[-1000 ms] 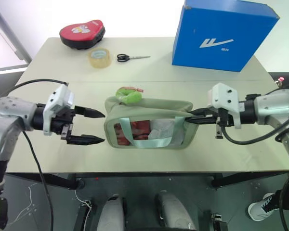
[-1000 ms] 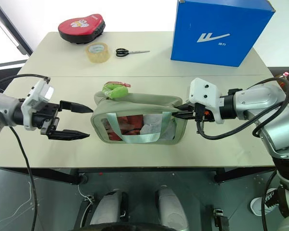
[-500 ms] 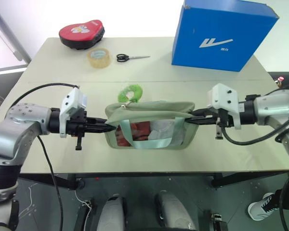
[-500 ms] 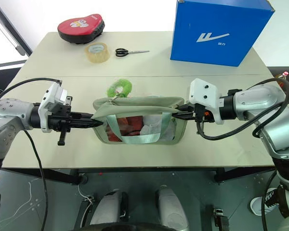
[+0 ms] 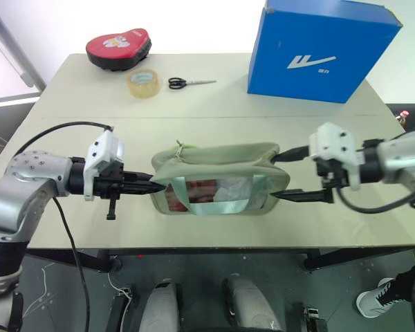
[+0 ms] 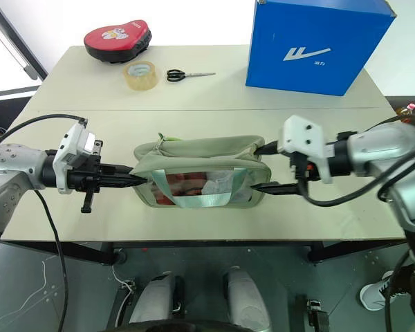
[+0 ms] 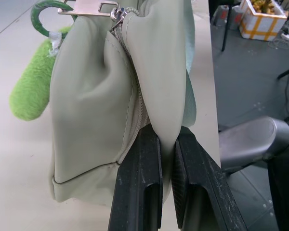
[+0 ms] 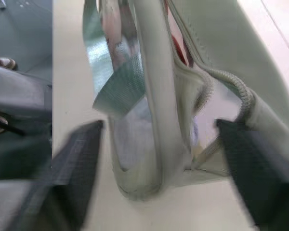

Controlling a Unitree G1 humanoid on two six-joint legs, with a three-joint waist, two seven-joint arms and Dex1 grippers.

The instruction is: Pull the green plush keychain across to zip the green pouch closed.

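Keychain (image 7: 31, 94) lies hidden behind the pouch (image 5: 218, 176) from the head camera; the left wrist view shows it lime and fuzzy at the pouch's far side, by the zipper end. Left gripper (image 5: 152, 187) pinches the pouch's left end. Right gripper (image 5: 287, 176) spread wide, straddling the right end. Behind: tape roll (image 5: 143, 82), scissors (image 5: 190, 83), red case (image 5: 117, 47), blue box (image 5: 321, 48).
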